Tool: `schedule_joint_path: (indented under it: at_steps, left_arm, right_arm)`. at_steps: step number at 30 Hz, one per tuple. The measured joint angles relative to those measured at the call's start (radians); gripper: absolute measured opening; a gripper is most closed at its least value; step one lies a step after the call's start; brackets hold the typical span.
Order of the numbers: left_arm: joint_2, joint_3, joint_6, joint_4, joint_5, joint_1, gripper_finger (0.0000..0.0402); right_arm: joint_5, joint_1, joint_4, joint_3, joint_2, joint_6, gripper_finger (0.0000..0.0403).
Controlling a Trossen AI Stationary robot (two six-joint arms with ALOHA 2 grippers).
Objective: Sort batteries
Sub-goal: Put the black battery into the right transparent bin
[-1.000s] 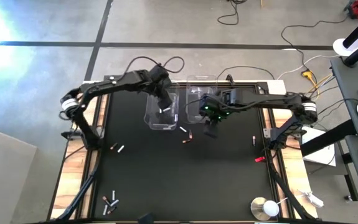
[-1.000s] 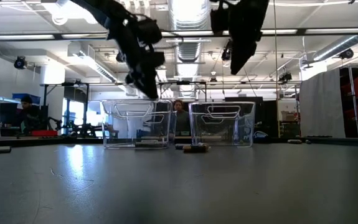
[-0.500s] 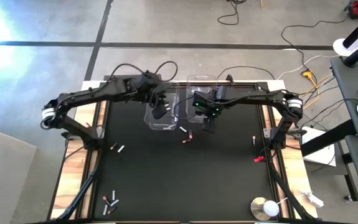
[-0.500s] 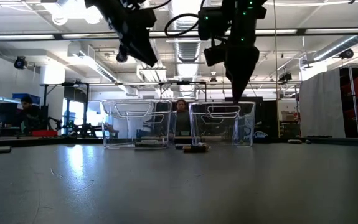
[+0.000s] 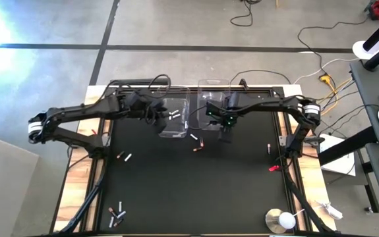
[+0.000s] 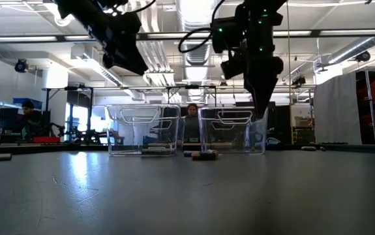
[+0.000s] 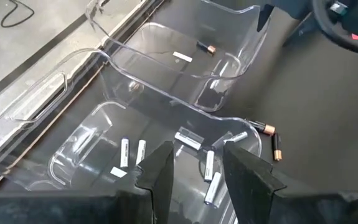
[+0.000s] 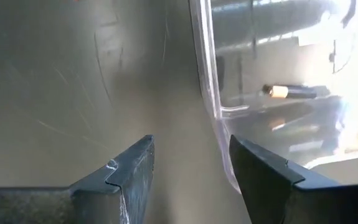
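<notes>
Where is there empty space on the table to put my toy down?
The wide black mat between the two clear bins and the round white-topped disc is bare. It is crowded by the bins, where loose batteries lie and both grippers hang.

Silvery and copper-ended batteries (image 5: 198, 144) lie in bins (image 5: 173, 117) and scattered on table (image 5: 196, 191)
</notes>
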State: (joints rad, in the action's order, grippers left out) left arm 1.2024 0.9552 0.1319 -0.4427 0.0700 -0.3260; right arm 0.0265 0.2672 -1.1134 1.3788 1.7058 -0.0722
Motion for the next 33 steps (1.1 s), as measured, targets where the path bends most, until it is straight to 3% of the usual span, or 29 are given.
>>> schedule_joint_path:
  at_steps: [17, 25, 33]
  left_arm:
    - [-0.037, -0.017, -0.044, 0.008, -0.001, 0.000, 0.0119]
    - [-0.037, -0.017, -0.050, 0.050, -0.018, 0.000, 0.0119]
    - [-0.037, -0.017, -0.064, 0.103, -0.056, 0.000, 0.0119]
  right_arm:
    - [-0.055, -0.038, -0.067, -0.022, -0.027, 0.090, 0.0201]
    - [0.006, -0.074, -0.067, 0.073, -0.084, 0.155, 0.0201]
    - [0.081, -0.237, 0.138, 0.138, -0.161, 0.181, 0.0201]
